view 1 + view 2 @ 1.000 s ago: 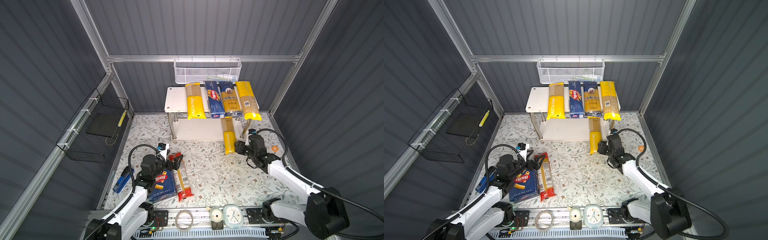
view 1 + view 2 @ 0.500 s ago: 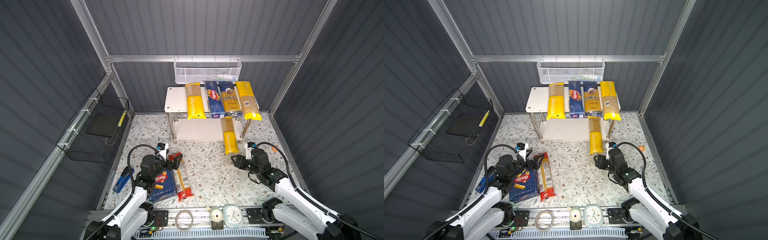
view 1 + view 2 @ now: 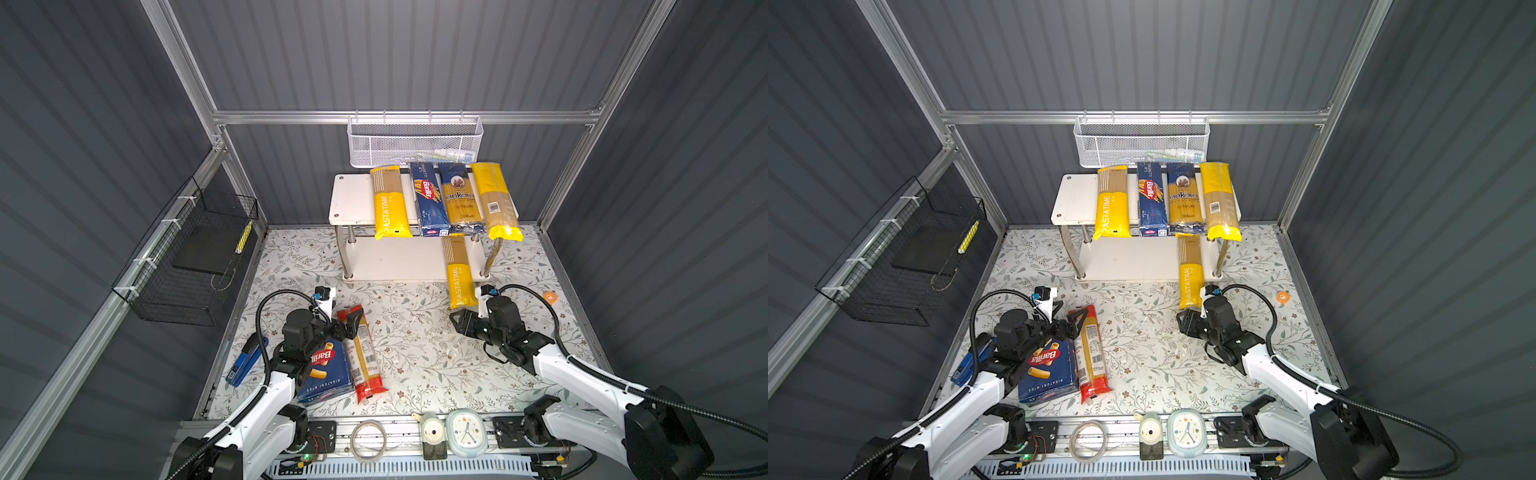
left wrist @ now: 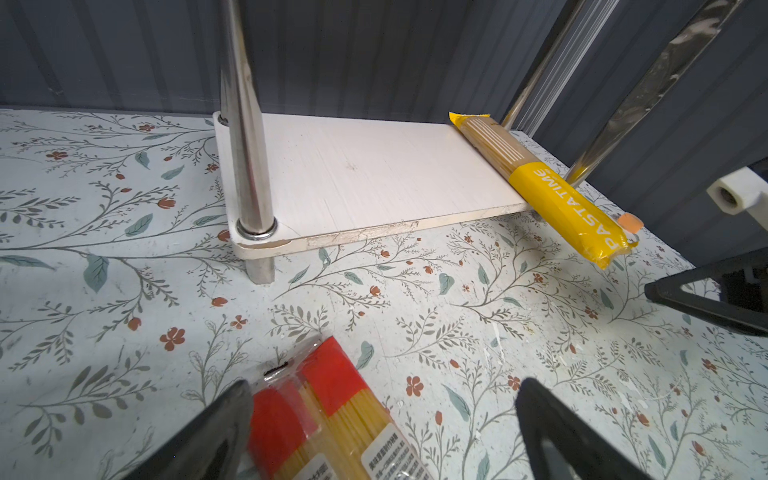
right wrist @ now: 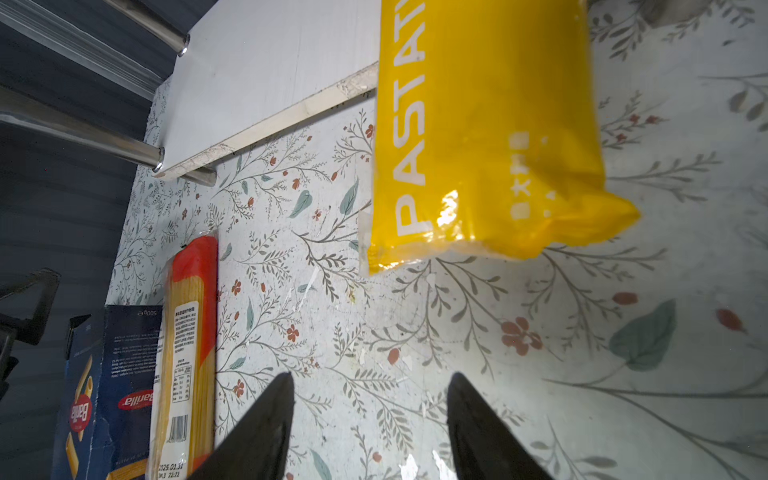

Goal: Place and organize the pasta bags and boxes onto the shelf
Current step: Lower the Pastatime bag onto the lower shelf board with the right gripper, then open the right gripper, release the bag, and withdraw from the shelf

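The white shelf holds a yellow PASTATIME bag, the narrow Barilla box, the ankara bag and a yellow-ended bag on its top board. Another PASTATIME bag lies on the lower board, overhanging its front edge. The rigatoni box and the red-ended bag lie on the floor. My left gripper is open, with the red bag's far end between its jaws. My right gripper is open and empty, just before the overhanging bag.
A white mesh basket hangs above the shelf and a black wire basket on the left wall. A blue tool lies by the left edge, an orange bit at right. A clock and ring sit in front.
My right gripper has drawn back from the end of the lower PASTATIME bag toward the front and a little left. The bag stays on the lower board. The left arm has hardly moved.
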Action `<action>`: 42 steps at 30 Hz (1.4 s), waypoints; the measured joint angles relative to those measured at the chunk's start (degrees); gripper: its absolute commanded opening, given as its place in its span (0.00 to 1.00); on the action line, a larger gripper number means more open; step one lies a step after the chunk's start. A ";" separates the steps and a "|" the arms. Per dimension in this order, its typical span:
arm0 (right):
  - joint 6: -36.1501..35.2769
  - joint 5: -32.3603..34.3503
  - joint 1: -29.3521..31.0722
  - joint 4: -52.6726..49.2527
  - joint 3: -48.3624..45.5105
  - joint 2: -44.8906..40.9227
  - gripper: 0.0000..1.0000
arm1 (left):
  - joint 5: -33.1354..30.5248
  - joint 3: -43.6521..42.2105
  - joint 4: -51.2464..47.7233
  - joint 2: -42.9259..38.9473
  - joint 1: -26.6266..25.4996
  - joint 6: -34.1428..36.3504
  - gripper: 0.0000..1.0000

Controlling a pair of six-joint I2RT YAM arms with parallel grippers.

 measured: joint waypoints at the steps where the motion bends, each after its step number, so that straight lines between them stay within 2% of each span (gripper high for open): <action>1: 0.11 -0.04 0.00 0.52 0.00 0.31 0.61 | -0.46 0.00 -0.24 -0.02 0.00 -0.02 1.00; 6: 0.20 -0.26 0.00 3.39 0.42 3.61 0.61 | -2.32 0.00 -1.11 -0.66 0.00 -0.02 1.00; 21: -0.04 0.44 -0.35 8.46 4.28 10.95 0.63 | -2.36 0.00 -1.16 -0.87 0.00 -0.02 1.00; 42: -3.08 -1.92 -6.25 8.37 11.58 18.08 0.66 | -3.74 0.00 -1.84 -1.66 0.00 -0.04 1.00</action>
